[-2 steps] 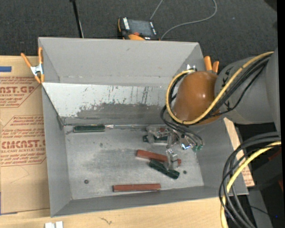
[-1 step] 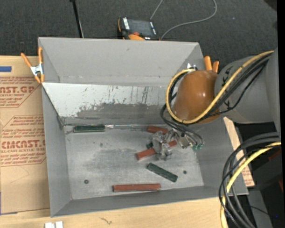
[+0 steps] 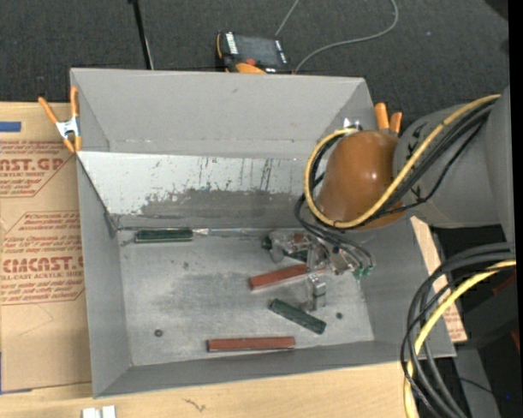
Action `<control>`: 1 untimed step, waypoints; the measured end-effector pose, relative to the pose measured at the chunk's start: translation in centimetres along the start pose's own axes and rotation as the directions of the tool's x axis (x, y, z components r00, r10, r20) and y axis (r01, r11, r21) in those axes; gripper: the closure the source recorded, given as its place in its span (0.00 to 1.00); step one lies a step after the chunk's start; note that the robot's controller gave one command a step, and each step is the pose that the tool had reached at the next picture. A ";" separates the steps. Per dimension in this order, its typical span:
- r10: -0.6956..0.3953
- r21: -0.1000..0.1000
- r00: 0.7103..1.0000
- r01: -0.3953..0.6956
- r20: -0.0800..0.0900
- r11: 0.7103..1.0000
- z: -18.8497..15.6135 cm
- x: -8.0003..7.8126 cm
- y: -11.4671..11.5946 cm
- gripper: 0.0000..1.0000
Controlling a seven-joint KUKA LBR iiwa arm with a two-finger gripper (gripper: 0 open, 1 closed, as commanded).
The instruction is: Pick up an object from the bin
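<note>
My gripper [image 3: 316, 282] hangs low at the right of the bin floor, under the orange cover. A short red-brown bar [image 3: 277, 279] lies tilted just left of the fingertips, its right end at or under them. A dark green bar [image 3: 296, 315] lies slanted just below the gripper. I cannot make out whether anything sits between the fingers.
A longer red-brown strip [image 3: 250, 343] lies flat near the bin's front wall. A dark green bar [image 3: 163, 236] rests against the back wall at the left. Between these two, the left half of the floor holds only small specks. The arm and cables crowd the right rim.
</note>
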State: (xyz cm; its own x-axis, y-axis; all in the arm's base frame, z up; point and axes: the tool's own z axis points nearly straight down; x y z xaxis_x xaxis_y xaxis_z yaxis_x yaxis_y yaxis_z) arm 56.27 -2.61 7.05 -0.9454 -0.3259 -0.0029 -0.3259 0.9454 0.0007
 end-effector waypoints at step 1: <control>0.000 -0.001 1.000 0.000 -0.001 1.000 0.0 0.0 0.0 1.00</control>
State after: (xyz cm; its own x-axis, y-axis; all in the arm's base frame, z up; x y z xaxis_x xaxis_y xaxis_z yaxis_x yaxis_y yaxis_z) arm 56.26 -2.58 7.06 -0.9453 -0.3261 -0.0017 -0.3261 0.9453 0.0017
